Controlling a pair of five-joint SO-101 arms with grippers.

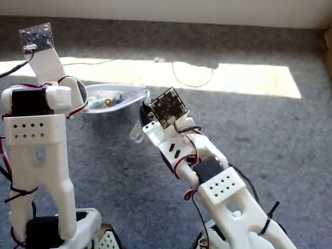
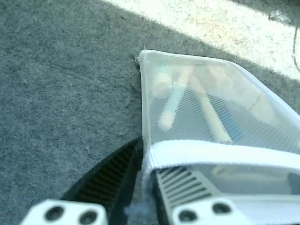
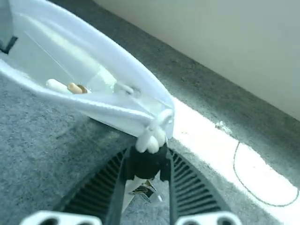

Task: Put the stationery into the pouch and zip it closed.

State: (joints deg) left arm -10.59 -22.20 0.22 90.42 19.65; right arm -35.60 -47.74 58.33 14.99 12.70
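R gripper clenched on zip pull at one end of pouch. L gripper clamps the opposite hem. White mesh pouch w/ pens inside, seemingly held off fuzzy grey carpet. Thin cable beyond.

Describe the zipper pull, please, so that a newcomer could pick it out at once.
Above the grey carpet, a see-through white pouch is held at both ends. At its end by the right gripper sits the zipper pull. It is the small white tab pinched in the black fingers, unlike the stationery loose inside.
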